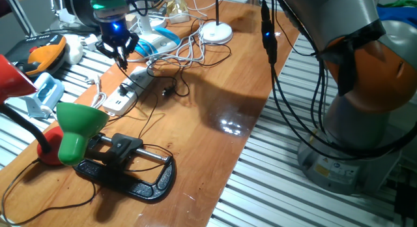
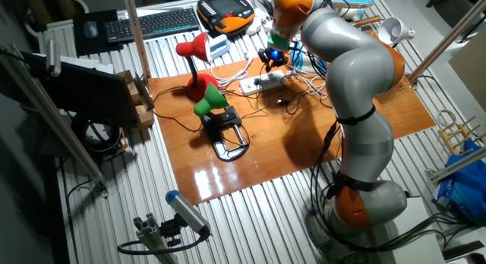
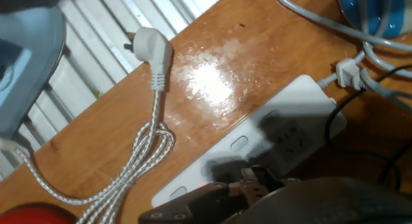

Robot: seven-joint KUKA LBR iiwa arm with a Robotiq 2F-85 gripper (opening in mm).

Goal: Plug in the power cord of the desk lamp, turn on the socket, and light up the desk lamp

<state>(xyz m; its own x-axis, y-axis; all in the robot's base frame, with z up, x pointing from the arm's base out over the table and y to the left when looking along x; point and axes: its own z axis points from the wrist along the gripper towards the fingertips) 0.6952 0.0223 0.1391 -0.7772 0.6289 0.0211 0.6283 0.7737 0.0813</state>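
Note:
The socket [image 1: 127,91] is a long white power strip lying on the wooden table; it also shows in the other fixed view [image 2: 262,83] and fills the hand view [image 3: 302,108]. The desk lamp [image 1: 78,126] has a green shade and is held in a black clamp [image 1: 130,168]. Its thin black cord [image 1: 171,90] runs across the table toward the strip. My gripper [image 1: 122,59] hangs just above the strip's far end, also seen in the other fixed view [image 2: 272,61]. In the hand view it [image 3: 254,185] looks shut on a small black plug, just above a shadowed outlet [image 3: 290,140].
A white plug on a braided cable [image 3: 154,47] lies loose beside the strip. A red lamp [image 1: 13,77] stands at the left. A white round lamp base [image 1: 216,32], white cables and a blue object [image 1: 159,38] crowd the far end. The table edge runs along the right.

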